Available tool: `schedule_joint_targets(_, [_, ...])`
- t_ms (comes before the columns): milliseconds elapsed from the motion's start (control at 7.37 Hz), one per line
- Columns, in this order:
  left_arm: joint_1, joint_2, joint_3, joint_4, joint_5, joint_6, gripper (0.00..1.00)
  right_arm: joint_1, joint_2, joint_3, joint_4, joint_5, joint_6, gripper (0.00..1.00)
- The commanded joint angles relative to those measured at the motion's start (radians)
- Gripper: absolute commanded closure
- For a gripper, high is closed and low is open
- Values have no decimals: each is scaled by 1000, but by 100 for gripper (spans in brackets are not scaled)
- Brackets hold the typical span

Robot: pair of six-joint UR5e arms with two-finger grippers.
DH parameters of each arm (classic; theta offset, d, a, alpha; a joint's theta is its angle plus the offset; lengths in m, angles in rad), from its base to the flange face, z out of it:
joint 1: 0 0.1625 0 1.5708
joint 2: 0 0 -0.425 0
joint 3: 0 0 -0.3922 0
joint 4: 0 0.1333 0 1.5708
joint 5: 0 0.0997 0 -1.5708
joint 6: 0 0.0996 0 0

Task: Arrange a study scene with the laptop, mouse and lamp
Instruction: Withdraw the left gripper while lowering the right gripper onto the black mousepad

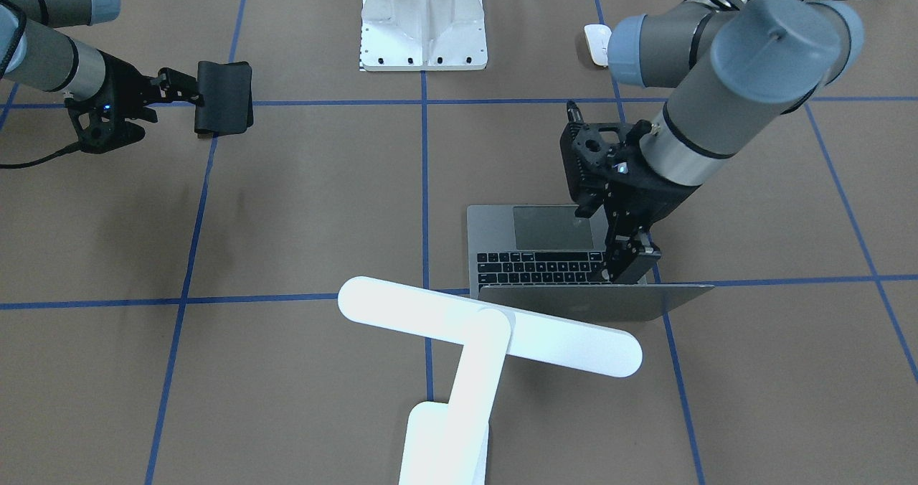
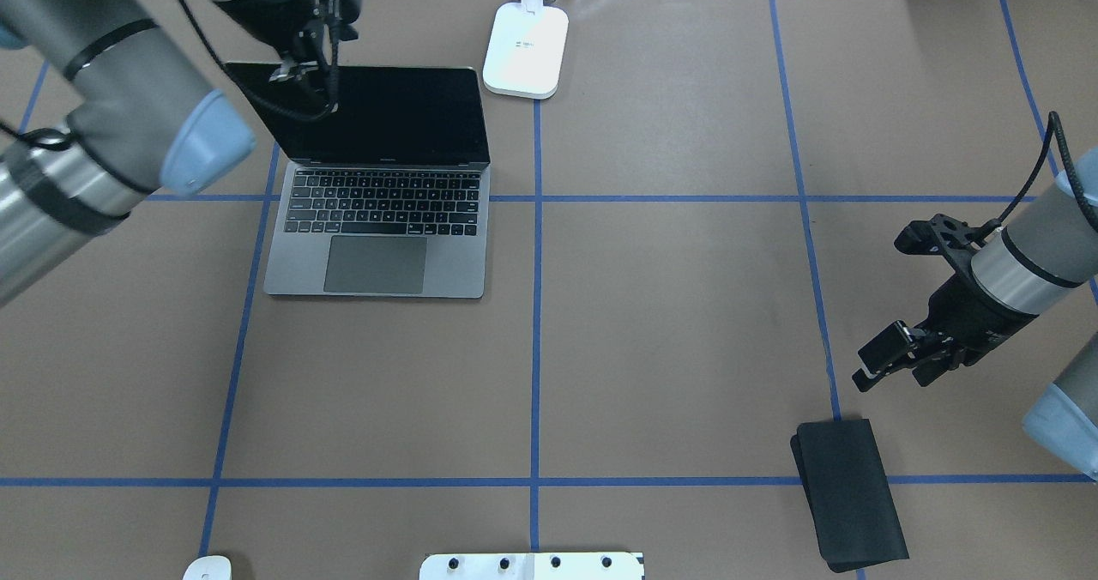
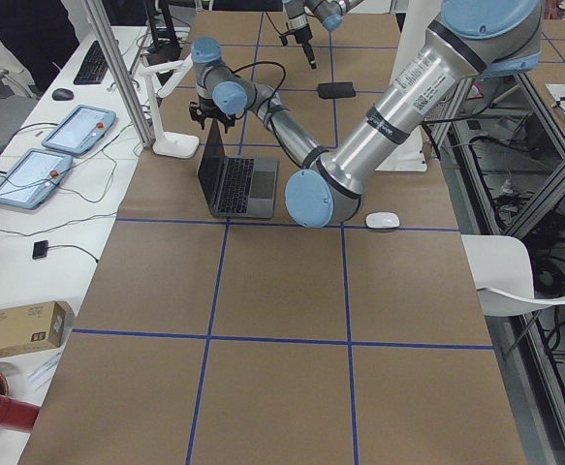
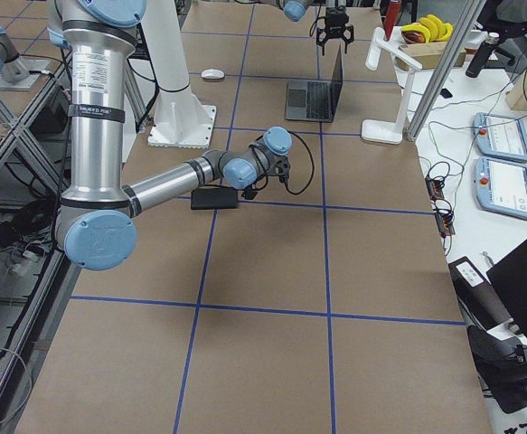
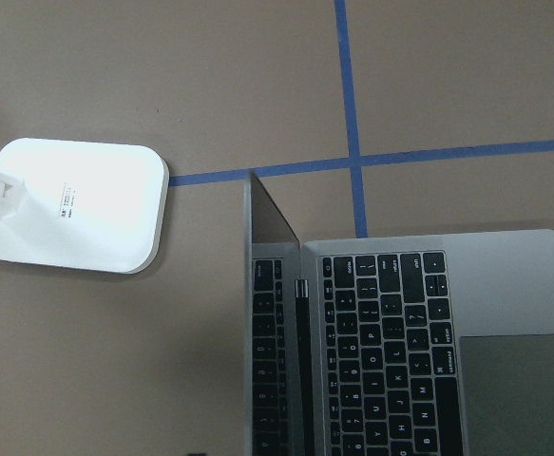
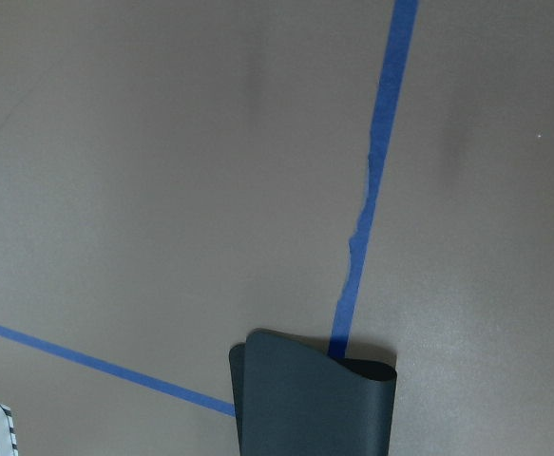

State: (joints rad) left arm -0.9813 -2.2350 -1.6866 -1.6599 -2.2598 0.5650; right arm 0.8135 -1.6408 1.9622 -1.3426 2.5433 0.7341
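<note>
The laptop [image 2: 377, 220] stands open on the table's left half, its dark screen nearly upright; it also shows in the front view [image 1: 531, 245] and the left wrist view [image 5: 419, 342]. My left gripper [image 2: 307, 91] hangs over the lid's top left edge [image 1: 630, 273], fingers apart on either side of it. The white lamp [image 1: 488, 325] stands just behind the laptop, its base [image 2: 525, 48] beside the lid. The white mouse [image 2: 208, 568] lies at the near left edge, far from both grippers. My right gripper [image 2: 868, 367] is open and empty on the right.
A black pad [image 2: 849, 494] with one curled edge lies on the table just below my right gripper [image 6: 315, 399]. The white bolted pedestal [image 1: 423, 22] stands at the robot's base. Blue tape lines [image 2: 536, 305] cross the brown table.
</note>
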Motion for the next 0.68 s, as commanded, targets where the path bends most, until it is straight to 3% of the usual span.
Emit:
schedule_joint_targets(0, [-5,240,-356,148,-91,-231,0,-58,-7,-2,2,-41,11,1])
schedule_joint_targets(271, [-5,479,-534,149,-118,-509,0,-128,-14,-3,3,-89,48,1])
schedule_joint_targets(543, [-2,604,-536,132,-118,-681,0,-201,-16,-22,3,-107,50,2])
